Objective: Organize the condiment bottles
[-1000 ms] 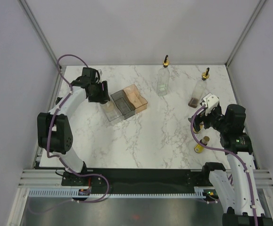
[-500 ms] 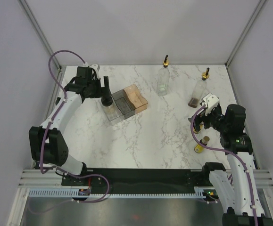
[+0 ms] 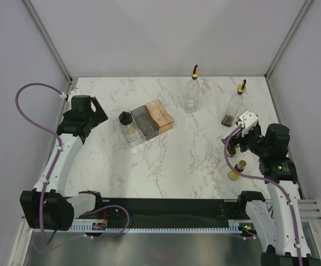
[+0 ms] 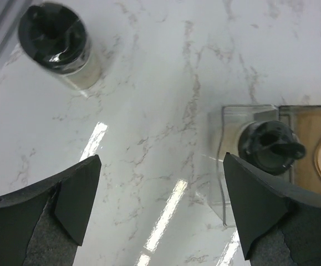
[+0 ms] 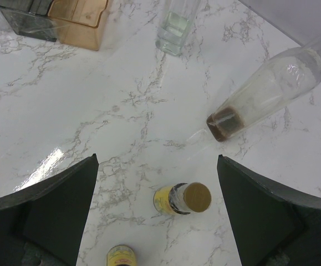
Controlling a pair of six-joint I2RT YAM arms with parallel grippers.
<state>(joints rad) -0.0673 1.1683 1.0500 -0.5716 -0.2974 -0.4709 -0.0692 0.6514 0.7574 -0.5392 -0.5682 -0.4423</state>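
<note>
Over veined marble (image 4: 166, 72) left claw (image 4: 160, 166) and right claw (image 5: 157, 166) gape, a round black-lidded jar (image 4: 268, 147) seemingly inside the clear bin (image 4: 225, 202).

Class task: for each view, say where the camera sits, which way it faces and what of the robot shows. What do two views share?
Top external: above and behind the bases, facing down at the table; left arm, right arm show.
Left wrist: on the left arm, facing down past the left end effector at a black-lidded jar in a clear bin.
Right wrist: on the right arm, facing down past the right end effector at a yellow bottle.
Shared: top and left wrist show that jar.
</note>
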